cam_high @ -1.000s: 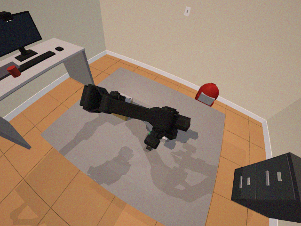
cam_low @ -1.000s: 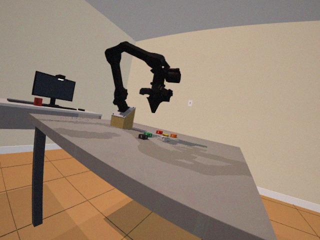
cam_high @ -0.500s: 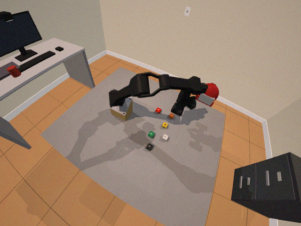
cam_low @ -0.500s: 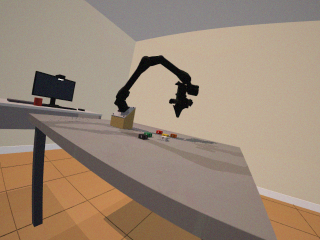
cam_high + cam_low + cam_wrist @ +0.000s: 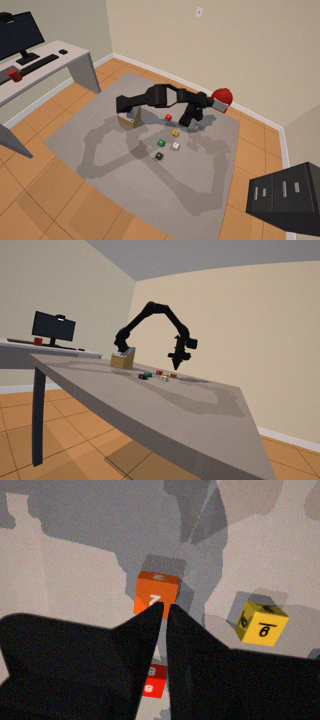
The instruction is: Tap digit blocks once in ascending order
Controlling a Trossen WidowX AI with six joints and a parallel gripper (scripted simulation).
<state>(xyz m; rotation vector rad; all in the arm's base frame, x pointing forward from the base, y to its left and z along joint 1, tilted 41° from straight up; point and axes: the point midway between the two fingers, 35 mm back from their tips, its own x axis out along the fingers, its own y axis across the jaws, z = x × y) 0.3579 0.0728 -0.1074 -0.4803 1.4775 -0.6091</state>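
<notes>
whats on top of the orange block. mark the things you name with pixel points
A printed 2 shows on the top face of the orange block (image 5: 173, 375) (image 5: 156, 591), partly covered by the gripper (image 5: 176, 369) (image 5: 165, 609) tips in the wrist view, so that edge can't be seen.

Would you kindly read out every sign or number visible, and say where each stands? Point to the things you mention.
"2": orange block (image 5: 181, 125) (image 5: 173, 375) (image 5: 155, 587)
"8": red block (image 5: 168, 117) (image 5: 159, 372) (image 5: 157, 687)
"6" or "9", barred, cannot tell which: yellow block (image 5: 175, 133) (image 5: 164, 375) (image 5: 265, 630)
Too small: green block (image 5: 161, 142) (image 5: 148, 374) (image 5: 316, 655), white block (image 5: 175, 145) (image 5: 164, 378), black block (image 5: 158, 156) (image 5: 142, 376)

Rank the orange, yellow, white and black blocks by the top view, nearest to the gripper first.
1. Orange block: mostly hidden beneath the gripper.
2. Yellow block: just below it in the picture.
3. White block: below yellow.
4. Black block: lowest, to the picture's left.
</notes>
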